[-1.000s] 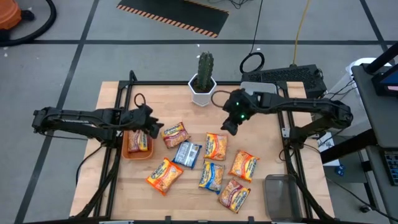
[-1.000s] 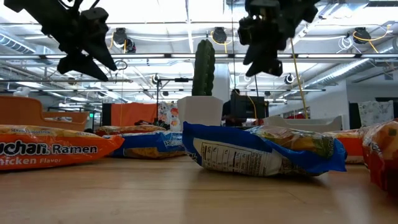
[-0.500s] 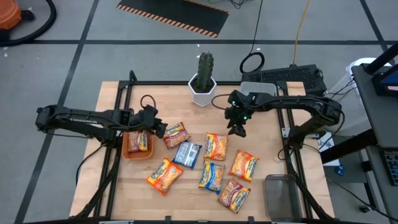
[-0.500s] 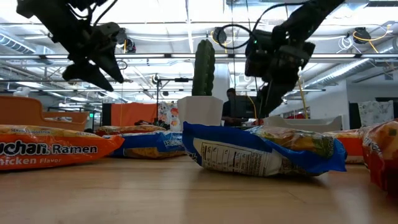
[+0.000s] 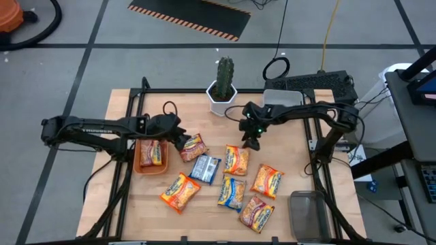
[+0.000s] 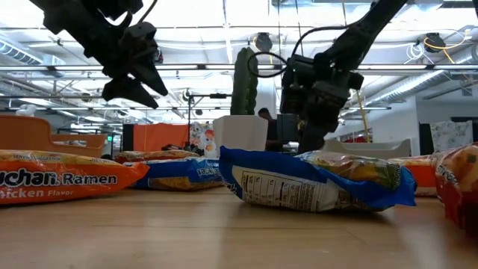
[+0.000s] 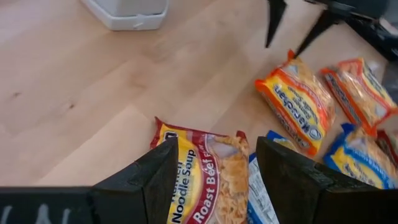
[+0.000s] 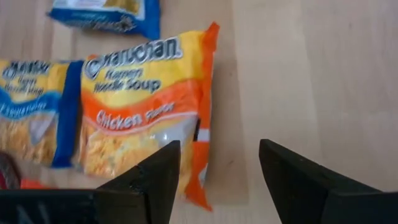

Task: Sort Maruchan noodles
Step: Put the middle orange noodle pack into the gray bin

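Orange-yellow chicken noodle packet (image 8: 146,118) flat on desk (image 5: 286,160), right end effector (image 5: 250,143) released just beside its edge: centre over packet before descent. Left end effector (image 5: 184,143) released above roast-beef packet (image 7: 205,174); pinch across short side.

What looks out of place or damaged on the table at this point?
Nothing looks torn or spilled. The noodle packets lie loose at mixed angles on the bare table, unsorted. One blue packet sits crumpled, label side up. An orange bin already holds a packet. The cactus pot stands upright.
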Controlling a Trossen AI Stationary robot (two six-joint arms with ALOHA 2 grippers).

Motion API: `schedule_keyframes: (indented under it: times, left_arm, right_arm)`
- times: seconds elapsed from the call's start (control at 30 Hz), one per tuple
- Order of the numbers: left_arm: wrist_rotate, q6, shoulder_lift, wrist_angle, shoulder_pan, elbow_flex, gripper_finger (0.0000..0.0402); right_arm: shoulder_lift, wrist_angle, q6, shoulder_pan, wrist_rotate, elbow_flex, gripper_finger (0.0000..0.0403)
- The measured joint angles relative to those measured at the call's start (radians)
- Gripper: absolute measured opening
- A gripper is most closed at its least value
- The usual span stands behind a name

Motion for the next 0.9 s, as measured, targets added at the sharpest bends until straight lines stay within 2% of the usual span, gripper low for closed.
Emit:
schedule_keyframes:
  times: [0.2,0.37,0.5,0.57,0.7,0.9]
  left_arm:
    - [0.071,0.113,0.0,0.0,0.029,0.0,0.0221]
    - [0.095,0.121,0.0,-0.007,0.05,0.0,0.0221]
    - [0.117,0.13,0.0,-0.007,0.052,0.0,0.0221]
    - [0.134,0.143,0.0,-0.01,0.052,0.0,0.0221]
    - [0.147,0.157,0.0,-0.053,0.052,0.0,0.0221]
    - [0.147,0.151,0.0,-0.114,0.052,0.0,0.0221]
  right_arm:
    - [0.052,0.159,0.291,0.011,0.003,0.0,0.0208]
    - [0.074,0.292,0.543,0.032,0.012,0.0,0.0208]
    - [0.07,0.32,0.717,0.065,0.084,0.0,0.0208]
    - [0.065,0.319,0.778,0.086,0.088,0.0,0.0208]
    - [0.066,0.26,0.836,0.142,0.073,0.001,0.0208]
    - [0.064,0.078,0.79,0.179,0.001,0.001,0.0208]
